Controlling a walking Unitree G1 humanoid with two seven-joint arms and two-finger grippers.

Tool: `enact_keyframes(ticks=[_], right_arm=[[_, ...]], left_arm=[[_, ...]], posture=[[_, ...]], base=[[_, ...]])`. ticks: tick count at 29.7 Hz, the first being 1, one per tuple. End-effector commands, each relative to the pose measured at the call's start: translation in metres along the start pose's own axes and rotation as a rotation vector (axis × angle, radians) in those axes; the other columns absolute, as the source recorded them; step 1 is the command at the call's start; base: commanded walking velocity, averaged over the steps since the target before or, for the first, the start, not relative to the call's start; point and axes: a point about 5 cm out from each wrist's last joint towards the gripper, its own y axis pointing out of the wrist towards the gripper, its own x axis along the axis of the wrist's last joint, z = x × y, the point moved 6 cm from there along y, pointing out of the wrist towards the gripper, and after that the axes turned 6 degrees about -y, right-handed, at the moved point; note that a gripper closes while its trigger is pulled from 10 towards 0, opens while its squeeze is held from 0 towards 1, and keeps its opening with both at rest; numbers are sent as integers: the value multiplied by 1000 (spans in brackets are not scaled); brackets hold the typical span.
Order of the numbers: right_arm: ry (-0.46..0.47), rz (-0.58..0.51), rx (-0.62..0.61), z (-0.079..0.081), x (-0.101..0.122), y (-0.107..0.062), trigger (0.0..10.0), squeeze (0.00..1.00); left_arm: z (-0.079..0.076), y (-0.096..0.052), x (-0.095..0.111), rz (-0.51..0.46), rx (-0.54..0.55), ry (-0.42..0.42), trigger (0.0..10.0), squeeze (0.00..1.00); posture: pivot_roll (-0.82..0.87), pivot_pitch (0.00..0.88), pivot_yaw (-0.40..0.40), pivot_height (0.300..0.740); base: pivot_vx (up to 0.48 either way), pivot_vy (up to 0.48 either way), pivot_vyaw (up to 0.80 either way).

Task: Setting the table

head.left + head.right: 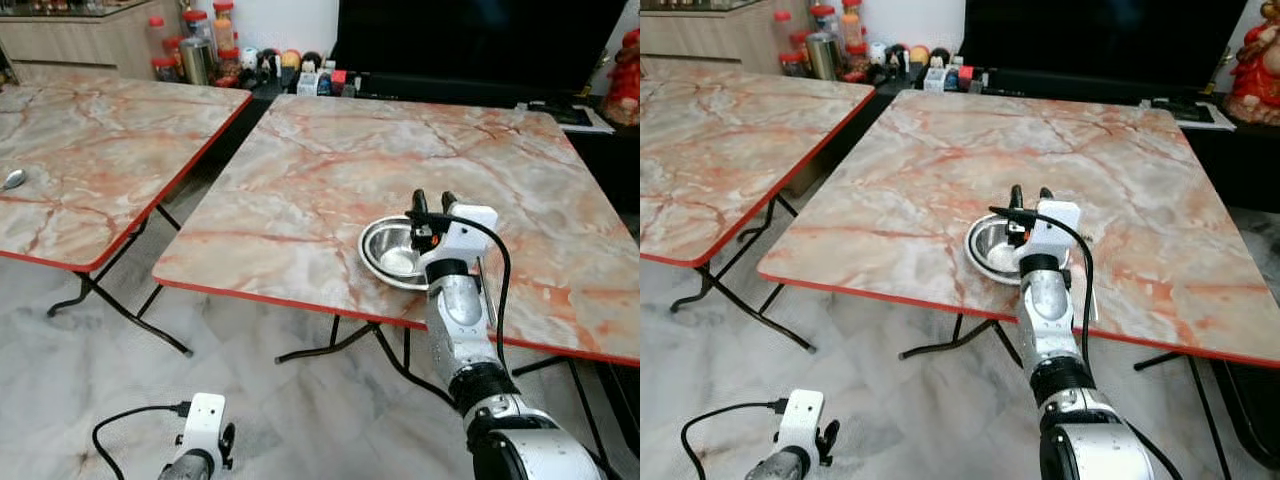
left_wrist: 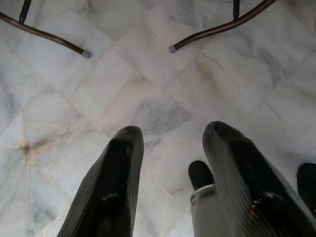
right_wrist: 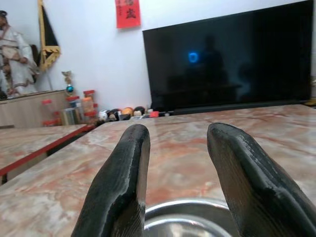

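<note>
A shiny steel bowl point(image 1: 386, 252) sits upright on the marble-patterned table point(image 1: 320, 170), close to its red front edge. My right gripper point(image 1: 434, 200) reaches over the bowl from the near side, with its fingertips past the far rim. Its fingers are open and nothing is between them. In the right wrist view the bowl's rim point(image 3: 190, 210) curves just below the two spread black fingers point(image 3: 123, 182). My left gripper point(image 2: 170, 143) hangs low at my side over the floor, open and holding nothing.
A second marble table point(image 1: 90, 150) stands to the left with a spoon point(image 1: 14, 179) on it. Folding table legs point(image 1: 120, 310) cross the tiled floor. Behind are a large dark TV point(image 1: 480, 40), jars point(image 1: 200, 50) and small items on a low cabinet.
</note>
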Motion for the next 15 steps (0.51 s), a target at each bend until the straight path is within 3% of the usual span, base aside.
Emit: enact_keyframes(ticks=[1, 15], right_arm=[[-5, -10, -4, -2, 3, 0, 10000, 0], [-11, -6, -6, -3, 3, 0, 10000, 0]], left_arm=[[-2, 1, 4, -12, -8, -2, 10000, 0], [-4, 2, 5, -16, -7, -14, 10000, 0]], posture=[[6, 0, 13, 705], [2, 0, 7, 705]], base=[[0, 368, 0], [0, 372, 0]])
